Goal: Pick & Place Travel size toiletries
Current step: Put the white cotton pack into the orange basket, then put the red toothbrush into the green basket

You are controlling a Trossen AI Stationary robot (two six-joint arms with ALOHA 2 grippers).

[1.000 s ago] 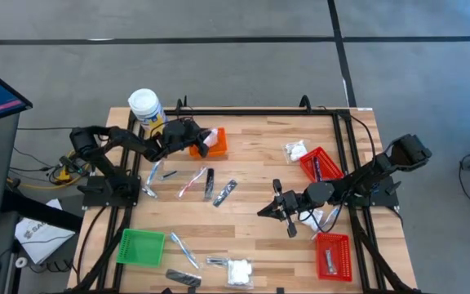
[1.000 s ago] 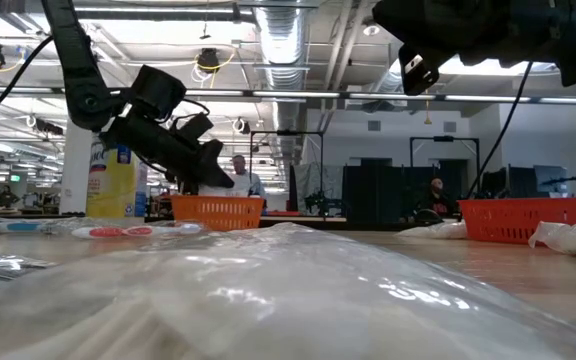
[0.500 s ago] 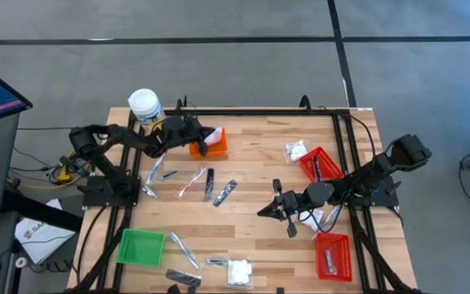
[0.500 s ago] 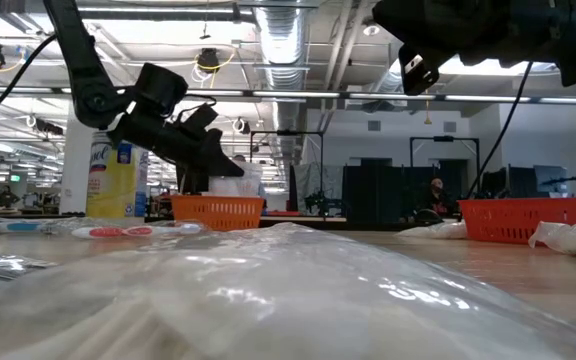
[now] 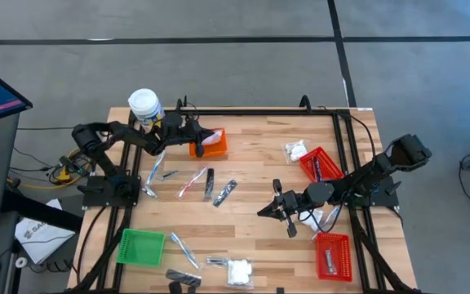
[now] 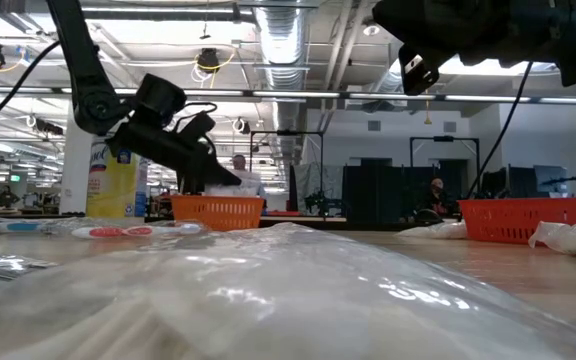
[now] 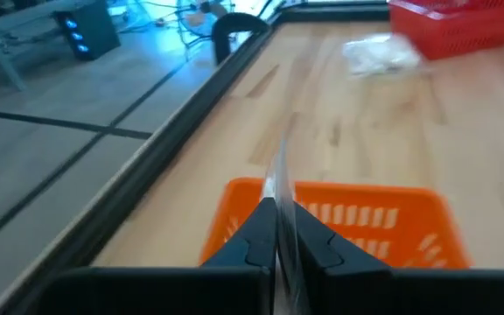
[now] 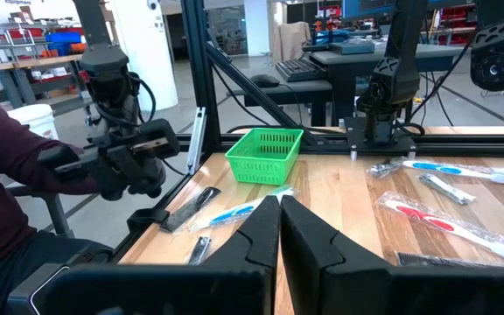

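**Left gripper at the orange basket — drop step**

Left gripper [image 5: 192,133] poised at the near rim of the orange basket [image 5: 217,145], fingers pinched together on a thin clear-wrapped item [image 7: 282,197] — contents not identifiable. Right gripper [image 5: 274,210] parked mid-table, fingers closed, nothing held. Remaining toiletries scattered: clear-wrapped sticks [image 5: 192,182] and a dark sachet [image 5: 209,183] mid-table, a white packet [image 5: 239,271] at the near edge, another white packet [image 5: 296,150] beside a red basket [image 5: 317,163].

To do well, judged: centre over the basket's opening, not the rim; lower before releasing — light wrappers cling or flutter; open fully, lift straight up.
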